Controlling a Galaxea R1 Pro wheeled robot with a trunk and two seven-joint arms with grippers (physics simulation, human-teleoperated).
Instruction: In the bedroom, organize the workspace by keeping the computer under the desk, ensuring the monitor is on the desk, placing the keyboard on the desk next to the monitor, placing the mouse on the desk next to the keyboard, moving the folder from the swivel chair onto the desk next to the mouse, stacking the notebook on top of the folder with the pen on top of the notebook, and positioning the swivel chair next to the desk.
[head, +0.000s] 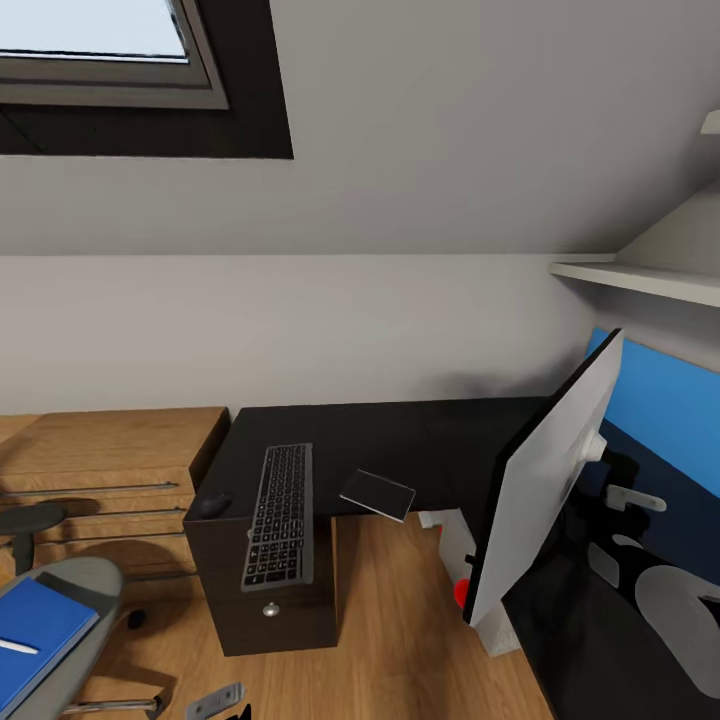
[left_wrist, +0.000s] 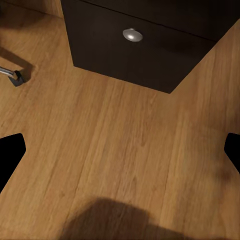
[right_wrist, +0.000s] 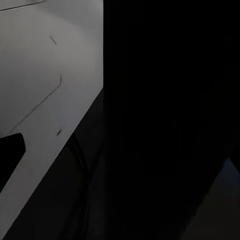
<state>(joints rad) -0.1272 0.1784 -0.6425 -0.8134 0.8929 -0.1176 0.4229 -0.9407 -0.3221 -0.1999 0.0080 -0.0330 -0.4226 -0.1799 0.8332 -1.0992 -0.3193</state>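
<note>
Blue folder (head: 40, 628) with white pen (head: 18, 647) on swivel chair (head: 85, 600) lower left; keyboard (head: 279, 516), mouse (head: 214, 504), notebook (head: 377, 494) on black desk (head: 400, 440). Left gripper (left_wrist: 120, 150) jaws wide, empty; right gripper's jaws: cannot tell.

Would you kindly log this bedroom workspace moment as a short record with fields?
desk: black, against the wall, silver knob on the drawer front
keyboard: on the desk, over the drawers
mouse: on the desk, beside the keyboard
notebook: on the desk, overhanging its front edge
monitor: on the desk, white back facing the camera, leaning
folder: blue, on the swivel chair seat
pen: white, lying on the folder
left pincer: open, over wood floor
right pincer: state unclear
</note>
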